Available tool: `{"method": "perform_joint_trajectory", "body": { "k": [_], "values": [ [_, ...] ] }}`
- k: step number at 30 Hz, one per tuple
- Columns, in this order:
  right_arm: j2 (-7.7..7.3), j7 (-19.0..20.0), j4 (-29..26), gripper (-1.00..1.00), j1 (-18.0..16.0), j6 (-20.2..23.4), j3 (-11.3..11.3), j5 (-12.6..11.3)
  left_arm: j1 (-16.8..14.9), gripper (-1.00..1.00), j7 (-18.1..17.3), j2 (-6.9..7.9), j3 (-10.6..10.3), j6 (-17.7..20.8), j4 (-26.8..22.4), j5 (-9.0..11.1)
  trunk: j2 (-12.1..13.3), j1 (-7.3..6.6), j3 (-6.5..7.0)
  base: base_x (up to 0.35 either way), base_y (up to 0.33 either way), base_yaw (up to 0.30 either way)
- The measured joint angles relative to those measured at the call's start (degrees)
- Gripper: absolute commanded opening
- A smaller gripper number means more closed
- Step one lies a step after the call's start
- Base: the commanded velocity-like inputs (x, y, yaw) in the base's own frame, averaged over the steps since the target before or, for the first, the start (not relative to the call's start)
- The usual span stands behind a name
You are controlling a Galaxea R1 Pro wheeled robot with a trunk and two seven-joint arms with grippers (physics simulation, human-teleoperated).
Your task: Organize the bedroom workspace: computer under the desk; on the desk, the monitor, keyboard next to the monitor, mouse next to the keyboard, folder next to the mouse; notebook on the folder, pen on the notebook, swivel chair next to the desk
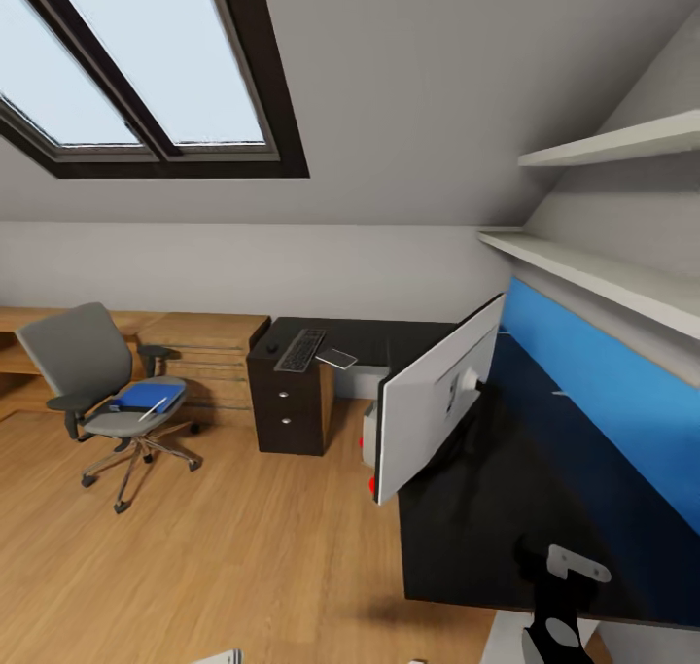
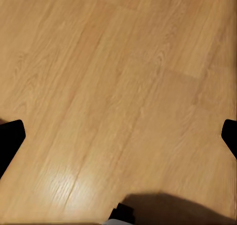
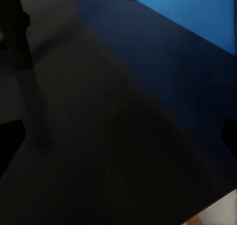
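Folder (image 1: 146, 395) is the item we take as the object of the step in hand: it lies flat on the seat of the swivel chair (image 1: 92, 372), with the pen (image 1: 153, 408) resting across it. The chair stands on the wooden floor (image 1: 243, 528), well apart from the bench (image 1: 486, 508).

On the bench, the monitor (image 1: 437, 406) stands near the front edge of the long section with its white back toward us. The keyboard (image 1: 300, 349) lies on the far short section near its left end, with a small flat light object just beside it that we cannot identify. The computer (image 1: 369, 436) shows partly below the front edge, behind the monitor.

The left claw (image 2: 118, 136) hangs over bare floor, tips apart and empty. The right claw (image 3: 118, 136) hovers above the glossy bench top near the blue back panel (image 1: 603, 392), tips apart and empty.

We judge that the base must first close on the chair. We should approach from its open front side, lower a claw level with the seat, and lift the pen off before sliding the folder, since a loose pen is likely to roll.
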Motion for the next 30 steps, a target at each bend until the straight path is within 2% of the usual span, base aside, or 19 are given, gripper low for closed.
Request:
{"method": "perform_joint_trajectory", "body": {
  "k": [7, 17, 21, 25, 28, 29, 30],
  "values": [
    [-0.07, 0.05, 0.94, 1.0, 0.0, -0.01, 0.06, 0.07, 0.0, 1.0, 0.02, 0.08, 0.04, -0.09, 0.0, 0.13, 0.0, 0.0, 0.0, 0.0, -0.134, 0.0],
    [-0.38, 0.1, 3.98, 1.0, -0.08, -0.7, 0.93, 0.9, 0.0, 1.0, 0.02, 0.13, 0.12, -0.18, 0.0, 0.23, 0.0, 0.0, 0.0, 0.0, -0.016, 0.0],
    [-0.95, 0.91, 5.04, 1.0, -0.59, -1.41, 1.19, 0.94, 0.0, 1.0, 0.02, 0.24, 0.17, -0.21, 0.0, 0.25, 0.0, 0.0, 0.0, 0.0, -0.002, 0.0],
    [-1.67, 4.3, 7.33, 1.0, -4.14, -1.42, 1.31, 1.03, 0.0, 1.0, 0.02, 0.42, 0.18, -0.22, 0.01, 0.26, 0.0, 0.0, 0.01, 0.0, 0.0, 0.0],
    [-2.42, 6.81, 11.62, 1.0, -10.1, -0.55, 1.39, 1.04, 0.0, 1.0, 0.02, 0.53, 0.17, -0.28, 0.01, 0.23, 0.0, 0.0, 0.01, 0.0, 0.0, 0.0],
    [-3.17, 7.72, 14.9, 1.0, -13.41, 0.31, 1.38, 1.04, -0.01, 1.0, 0.02, 0.53, 0.16, -0.29, 0.02, 0.23, 0.01, 0.01, 0.02, 0.0, 0.0, 0.0],
    [-3.58, 8.18, 16.71, 1.0, -15.24, 0.77, 1.32, 1.01, 0.0, 1.0, 0.02, 0.54, 0.16, -0.3, 0.01, 0.21, 0.0, 0.0, 0.01, 0.0, 0.0, 0.0]
  ]
}}
